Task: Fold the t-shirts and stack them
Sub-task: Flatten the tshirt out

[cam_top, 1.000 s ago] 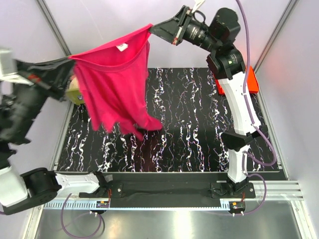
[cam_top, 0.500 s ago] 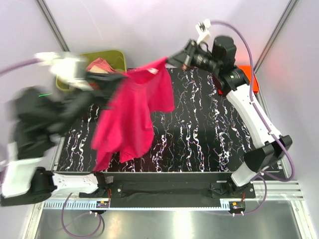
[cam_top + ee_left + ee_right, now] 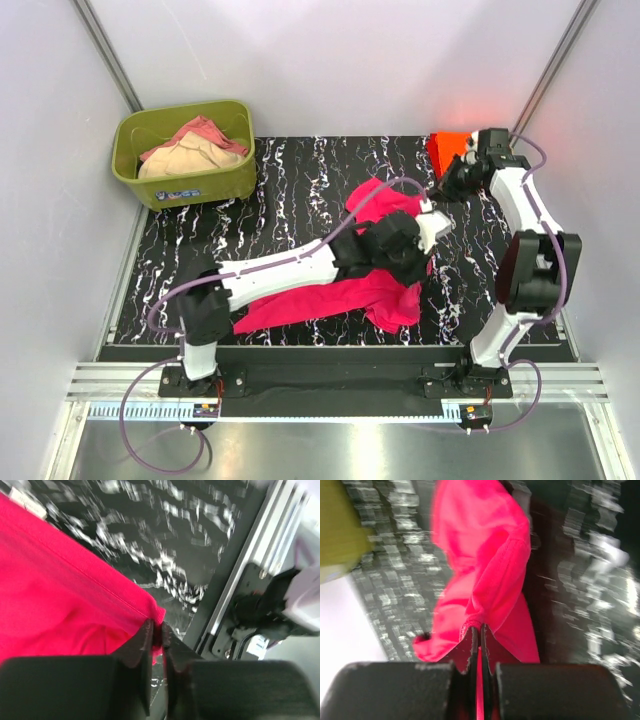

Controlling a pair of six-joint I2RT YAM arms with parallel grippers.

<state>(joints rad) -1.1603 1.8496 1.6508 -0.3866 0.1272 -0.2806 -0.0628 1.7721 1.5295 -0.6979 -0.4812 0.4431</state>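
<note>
The hot pink t-shirt [image 3: 330, 298] lies crumpled across the middle and near right of the black marbled table [image 3: 300, 200]. My left gripper [image 3: 410, 270] reaches across it and is shut on its hem [image 3: 145, 611], low over the table near the front rail. My right gripper [image 3: 438, 192] is shut on a bunched edge of the same shirt [image 3: 485, 575] at the back right. The orange-red t-shirt [image 3: 450, 147] lies at the table's back right corner, partly hidden by the right arm.
An olive-green tub [image 3: 185, 175] with pinkish and beige cloth in it stands at the back left corner. The left arm's link [image 3: 290, 268] spans the table's middle. The front rail and the right arm's base [image 3: 270, 615] lie just beyond the left gripper.
Both grippers have swung the pink shirt down from the air onto the table. The left arm has reached far right; the right arm has folded back.
</note>
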